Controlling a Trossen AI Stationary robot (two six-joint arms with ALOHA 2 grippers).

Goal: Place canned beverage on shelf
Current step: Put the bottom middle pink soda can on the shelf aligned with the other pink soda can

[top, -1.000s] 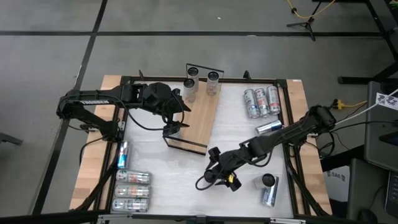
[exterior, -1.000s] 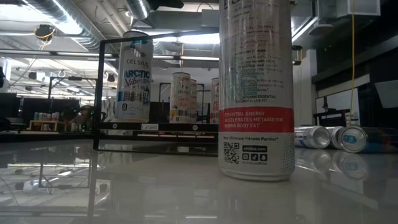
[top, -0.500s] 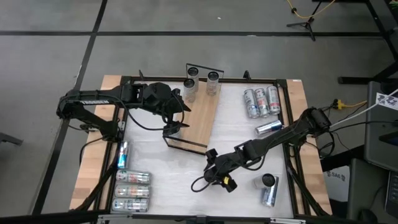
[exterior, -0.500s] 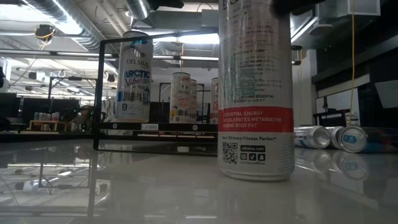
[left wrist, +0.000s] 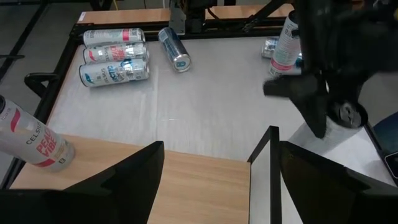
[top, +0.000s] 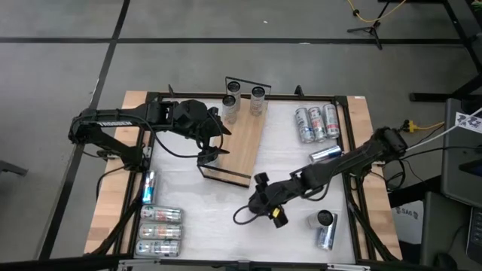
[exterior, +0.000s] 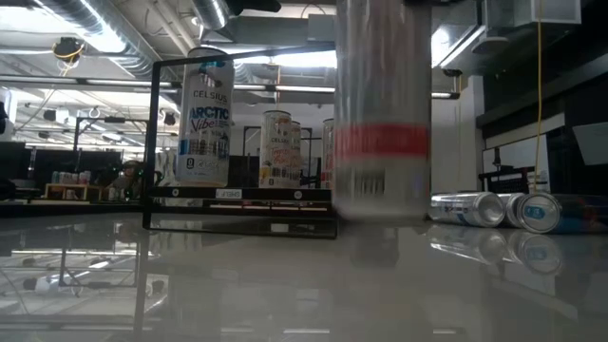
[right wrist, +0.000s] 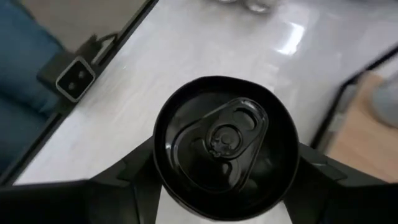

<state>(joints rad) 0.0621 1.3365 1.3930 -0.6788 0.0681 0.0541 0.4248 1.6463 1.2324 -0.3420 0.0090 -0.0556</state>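
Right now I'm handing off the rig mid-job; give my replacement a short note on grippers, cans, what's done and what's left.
Right gripper: shut on the can, lifted clear of the white tabletop near the shelf's front rail.
Left gripper: open, hovering over the shelf's near end, holding nothing.
Done: four cans stand on the shelf, three at the far end, one near the left gripper.
Left: set the held can upright on the shelf, release. More cans lie on the tabletop: a group at far right and another at near left.
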